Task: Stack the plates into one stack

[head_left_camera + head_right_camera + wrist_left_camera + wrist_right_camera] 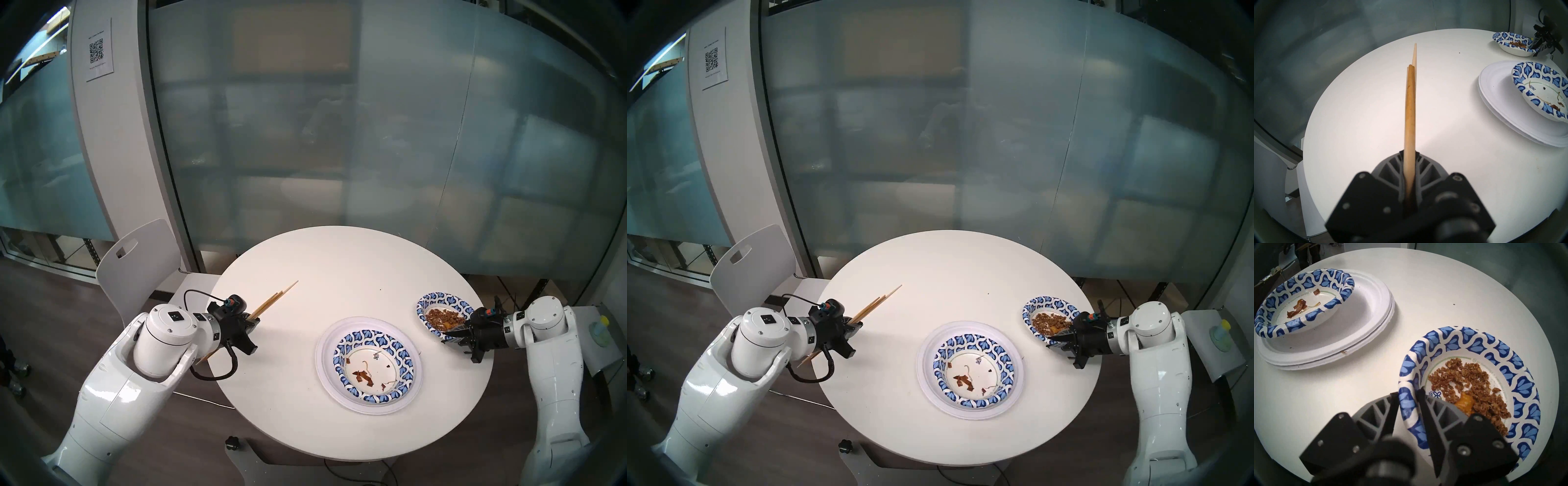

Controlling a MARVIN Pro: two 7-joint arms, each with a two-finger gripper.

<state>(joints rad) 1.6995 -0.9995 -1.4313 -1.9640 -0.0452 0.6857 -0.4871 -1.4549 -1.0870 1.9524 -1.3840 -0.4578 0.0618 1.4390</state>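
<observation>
Round white table (339, 271); four plates on or over it in all. Two large plain white plates (1373, 314) stacked one on the other near the table's front, rims slightly offset, both edges visible in the right wrist view; one blue-patterned plate (373, 365) nested on top of them, a few brown scraps inside. So three plates in the stack; the fourth, a second patterned plate (441, 314), is apart to the right near the table edge, tilted, loaded with brown crumbly food and one orange piece.

Right gripper (1409, 405): fingers closed on the near rim of that second patterned plate, one finger outside the wall, one inside over the food; narrow gap, just the rim's thickness between them; whether the plate's far side touches the table, cannot tell.

Left gripper (1409, 169): fingers pinched tight on a bundle of wooden chopsticks (1409, 110); at least three tips countable in the head view, exact count unclear; bundle points away from the wrist over the left part of the table, back ends sticking out behind the gripper; well apart from all plates.

One white chair (135, 264) at the table's left.
</observation>
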